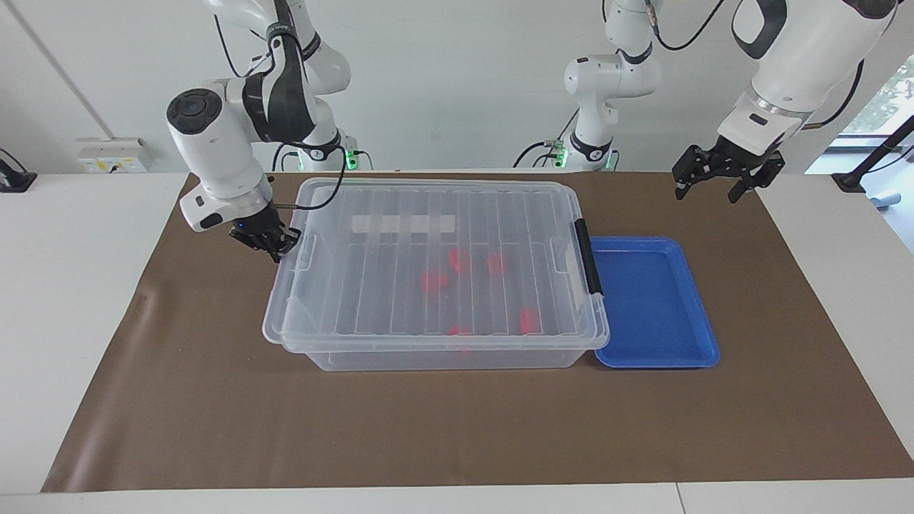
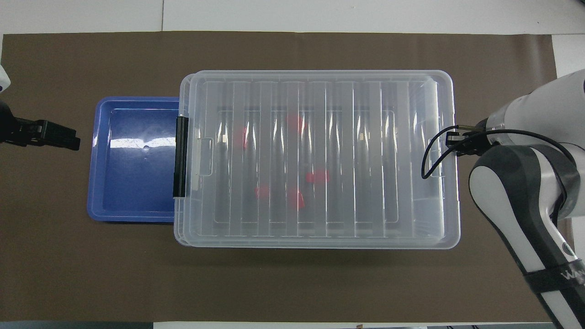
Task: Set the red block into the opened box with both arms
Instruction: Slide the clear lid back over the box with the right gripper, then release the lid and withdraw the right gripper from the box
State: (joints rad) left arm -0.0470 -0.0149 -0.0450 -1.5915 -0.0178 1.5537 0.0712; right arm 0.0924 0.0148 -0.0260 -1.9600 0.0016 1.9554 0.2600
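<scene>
Right gripper (image 1: pixel 263 239) clenched against ribbed clear lid (image 1: pixel 435 257) edge; left gripper (image 1: pixel 721 171) spread, waiting. Lid light, slick, flexible; best gripped by rim.

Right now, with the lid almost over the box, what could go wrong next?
1. The right gripper, shut at the lid's edge at the right arm's end, may push too far, so the lid rides over the black clip handle.
2. The blue tray touches the box; a hard push could shift both.
3. The left gripper waits open over the mat, so nothing steadies the box.
</scene>
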